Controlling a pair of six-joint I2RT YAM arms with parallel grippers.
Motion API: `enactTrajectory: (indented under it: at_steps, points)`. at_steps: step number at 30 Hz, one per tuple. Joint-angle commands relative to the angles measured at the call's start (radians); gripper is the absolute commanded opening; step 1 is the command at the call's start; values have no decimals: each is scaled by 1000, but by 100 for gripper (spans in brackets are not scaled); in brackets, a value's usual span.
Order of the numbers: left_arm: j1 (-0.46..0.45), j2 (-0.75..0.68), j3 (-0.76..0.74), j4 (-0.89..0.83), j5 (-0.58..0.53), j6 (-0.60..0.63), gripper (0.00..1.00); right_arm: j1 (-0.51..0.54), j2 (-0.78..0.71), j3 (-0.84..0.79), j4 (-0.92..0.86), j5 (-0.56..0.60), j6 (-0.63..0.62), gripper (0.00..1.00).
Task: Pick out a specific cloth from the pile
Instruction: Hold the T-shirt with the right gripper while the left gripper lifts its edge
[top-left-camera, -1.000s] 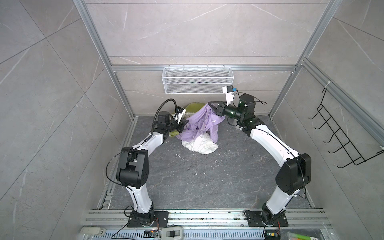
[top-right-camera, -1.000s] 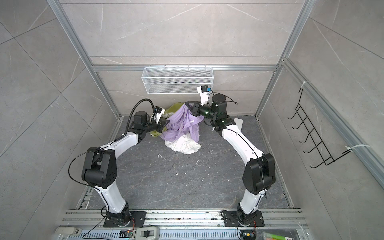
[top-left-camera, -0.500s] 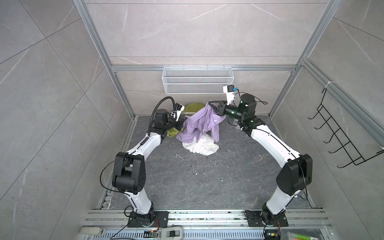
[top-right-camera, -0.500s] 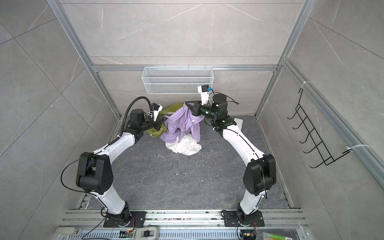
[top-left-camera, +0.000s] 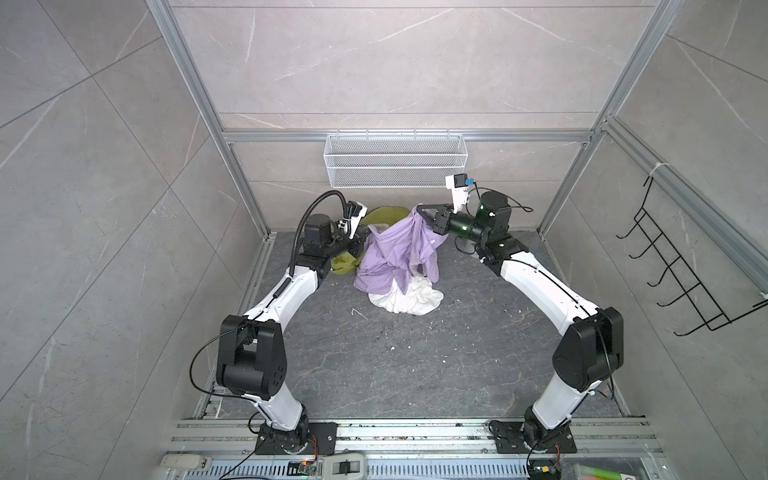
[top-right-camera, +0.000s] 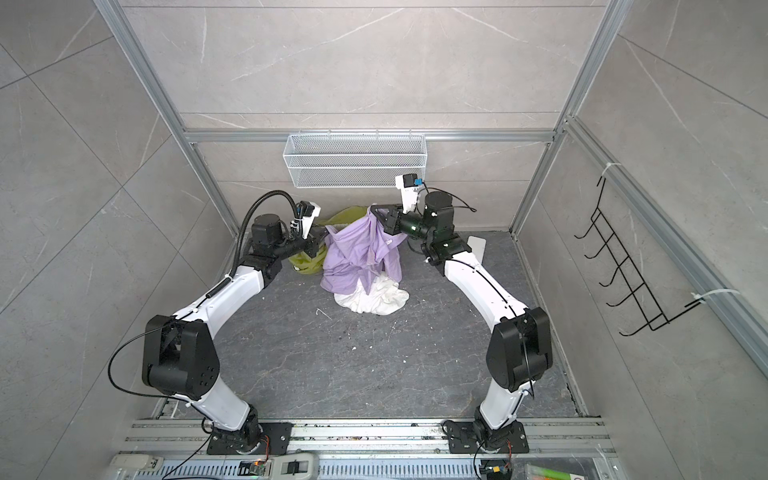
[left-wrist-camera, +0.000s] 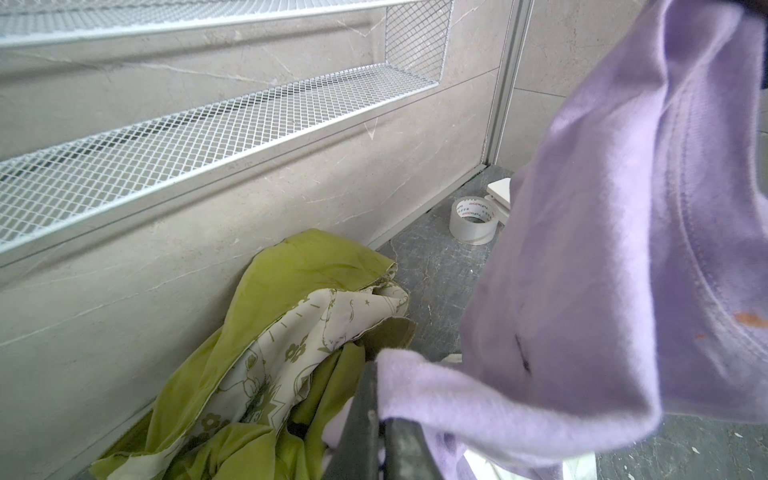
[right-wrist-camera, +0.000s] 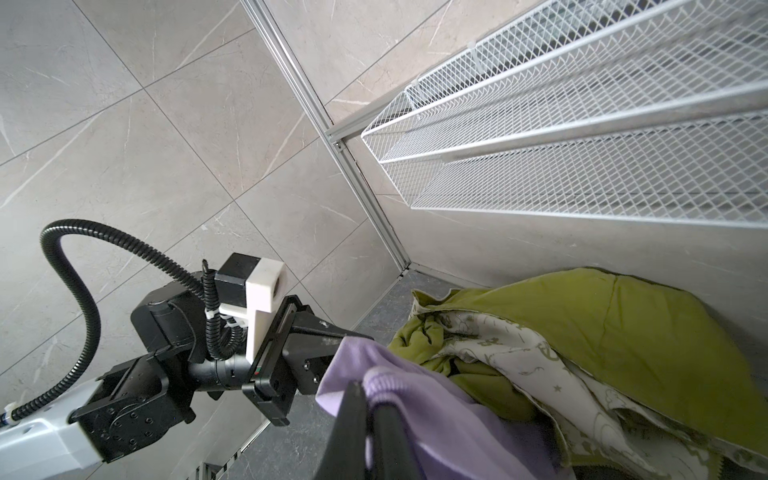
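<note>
Right claw (top-left-camera: 420, 209) pinched tight on an upper edge of the cloth (top-left-camera: 399, 249), lilac, holding that corner up above the counter (top-left-camera: 374, 365); in the right wrist view its dark fingers (right-wrist-camera: 357, 428) are closed with a lilac fold squeezed between them. Left claw (top-left-camera: 362, 240) likewise clamped on the cloth's opposite edge, seen in the left wrist view as a lilac hem (left-wrist-camera: 415, 374) caught at the finger. Cloth hangs stretched between the two claws, lower folds draping onto the white cloth (top-left-camera: 409, 297) at the front of the pile (top-right-camera: 353, 257), near the back wall. Both top views show the white cloth spread on the counter; neither wrist view shows it clearly. Left wrist view alone shows a grey tape roll (left-wrist-camera: 473, 219) on the counter by the wall corner. Wrist views show the cream floral print (right-wrist-camera: 519, 353) on the olive-green cloth (left-wrist-camera: 266, 299), lying against the wall under the wire basket (top-left-camera: 395, 160).
</note>
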Motion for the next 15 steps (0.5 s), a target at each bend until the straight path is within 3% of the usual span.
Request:
enactTrajectory:
  at_steps: [1,15]
  points:
    - [-1,-74,47,70,5,30,0,1,-24,-6,52,1,19,0]
    - [-3,-116,68,83,11,24,0,3,-11,17,34,-2,15,0]
